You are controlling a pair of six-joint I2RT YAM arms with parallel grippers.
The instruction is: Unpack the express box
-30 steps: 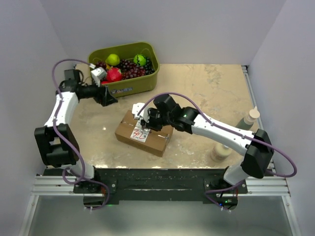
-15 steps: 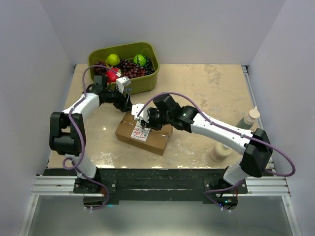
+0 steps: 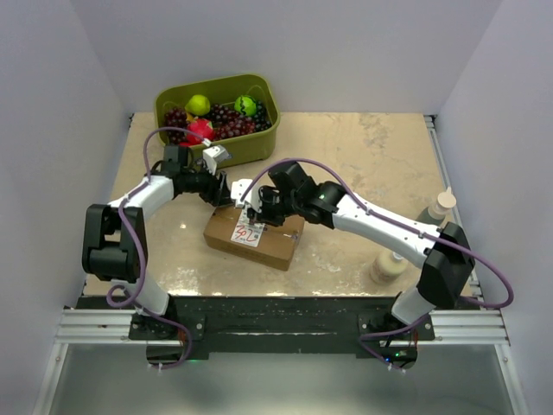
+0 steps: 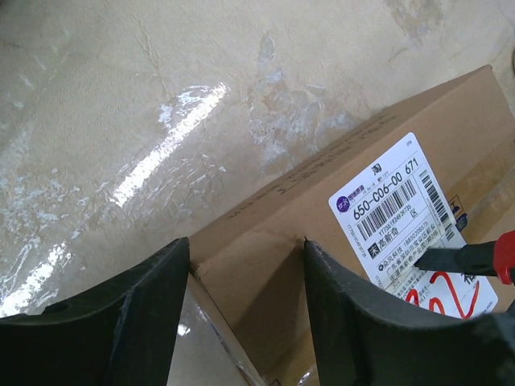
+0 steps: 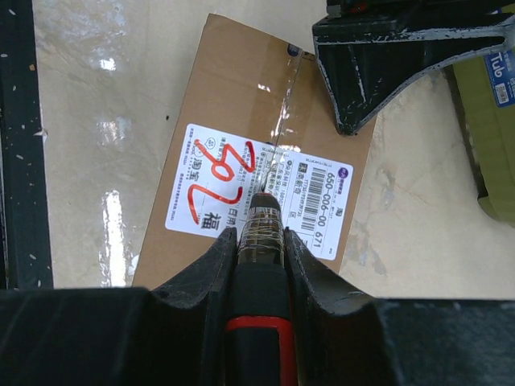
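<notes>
The left gripper [image 3: 227, 193] reaches in from the left to the far left corner of the box [image 3: 270, 245]. Its two black fingers [image 4: 137, 322] stand well apart with that corner between them, and the wrist view does not show whether they press the cardboard. The brown cardboard box lies flat near the middle of the table [image 3: 363, 164], slightly turned, with a white label [image 5: 208, 193] bearing red handwriting and a barcode on its top. A strip of clear tape runs along the top seam and across the label. The right gripper [image 3: 257, 208] is above the box top, clenched on a black tool [image 5: 259, 289] with a red band. The tool's tip touches the label on the line of the taped seam. The table is beige and mottled, with glossy patches. A green bin [image 3: 246, 149] of fruit [image 3: 198, 105] stands at its back left, just beyond the left arm. Two pale bottles [image 3: 439, 207] stand near the right edge, well apart from the box. Plain white walls [image 3: 302, 52] close in the back and both sides, and a black base plate [image 3: 276, 311] crosses the near edge.
</notes>
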